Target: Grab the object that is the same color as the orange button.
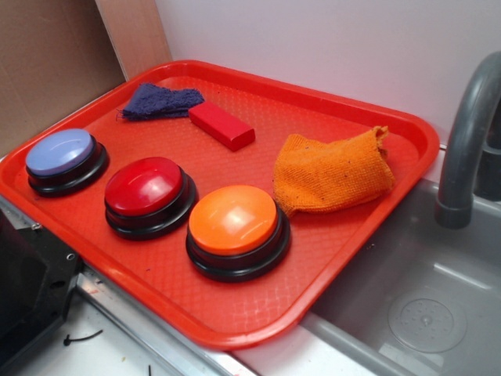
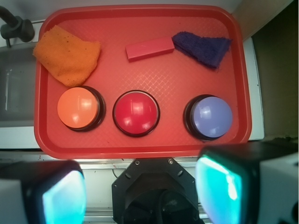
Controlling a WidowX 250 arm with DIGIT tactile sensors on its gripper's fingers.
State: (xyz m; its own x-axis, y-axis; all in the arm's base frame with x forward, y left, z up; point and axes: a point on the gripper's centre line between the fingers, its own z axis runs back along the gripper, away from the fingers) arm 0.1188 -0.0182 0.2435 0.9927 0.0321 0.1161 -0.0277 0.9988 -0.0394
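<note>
The orange knitted cloth lies crumpled on the red tray near its right edge, just behind the orange button. In the wrist view the cloth is at the tray's upper left, above the orange button. My gripper is open and empty, high above the scene, its two fingers wide apart over the robot base outside the tray's near edge. The gripper does not show in the exterior view.
A red-topped button and a pale blue-topped button stand in a row with the orange one. A red block and a dark blue cloth lie at the tray's back. A grey sink with a faucet is at the right.
</note>
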